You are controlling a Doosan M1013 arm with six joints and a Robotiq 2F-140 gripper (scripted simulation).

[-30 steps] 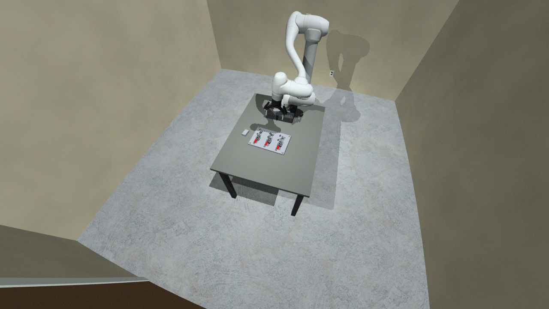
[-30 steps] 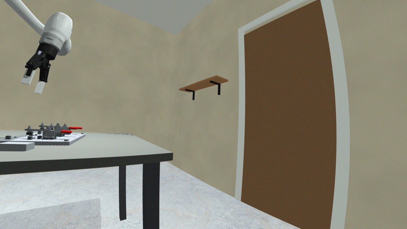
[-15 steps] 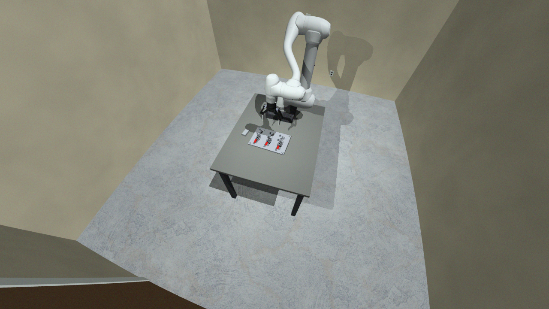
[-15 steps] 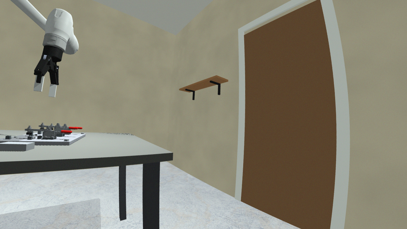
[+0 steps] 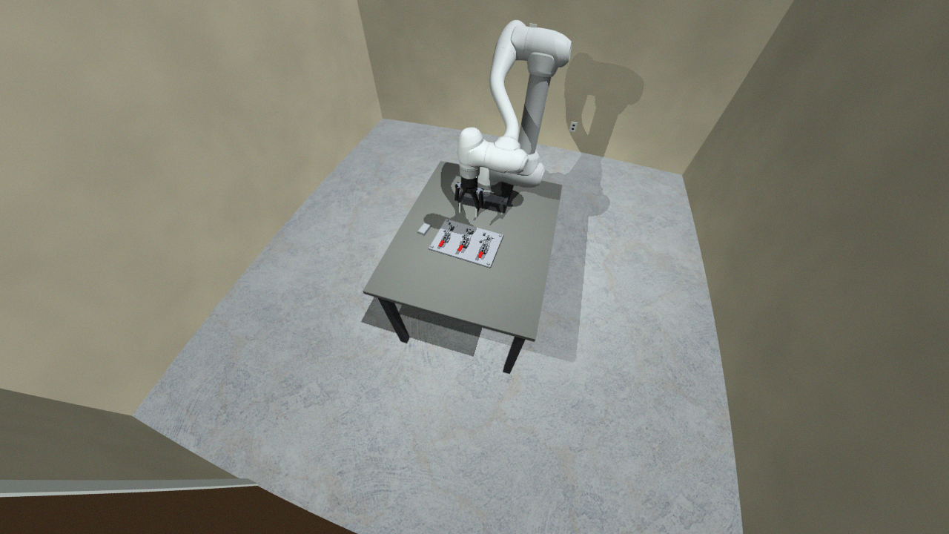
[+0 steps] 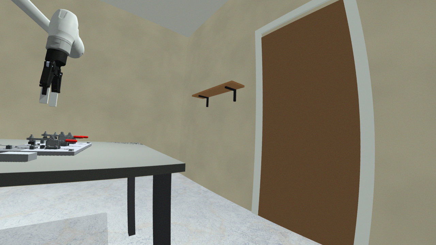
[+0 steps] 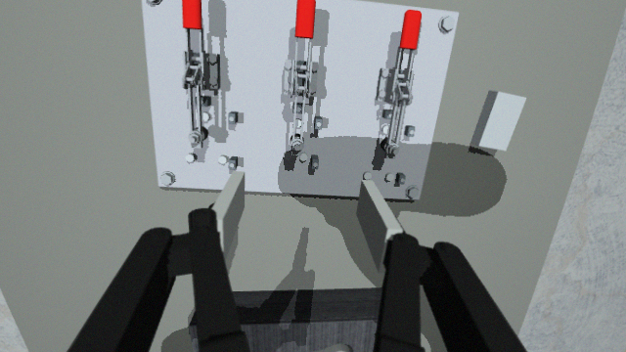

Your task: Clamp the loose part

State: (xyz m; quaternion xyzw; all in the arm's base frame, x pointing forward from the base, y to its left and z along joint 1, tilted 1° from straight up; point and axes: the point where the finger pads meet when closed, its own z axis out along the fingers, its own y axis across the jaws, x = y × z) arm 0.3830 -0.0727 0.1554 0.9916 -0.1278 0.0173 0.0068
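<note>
one loose part [image 7: 502, 120] lengthwise along clamps [image 7: 299, 78]

clamp handles [image 7: 305, 19] — red | fixture plate [image 7: 254, 73] — white | table [image 5: 517, 265] — grey

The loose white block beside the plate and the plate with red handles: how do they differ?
The loose part is a small plain slab; the fixture plate is far wider. The part carries nothing, while the plate carries three clamps with red handles, pads and blocks. The part lies apart, off the plate's side. Both are pale and lie flat on the table.
</note>
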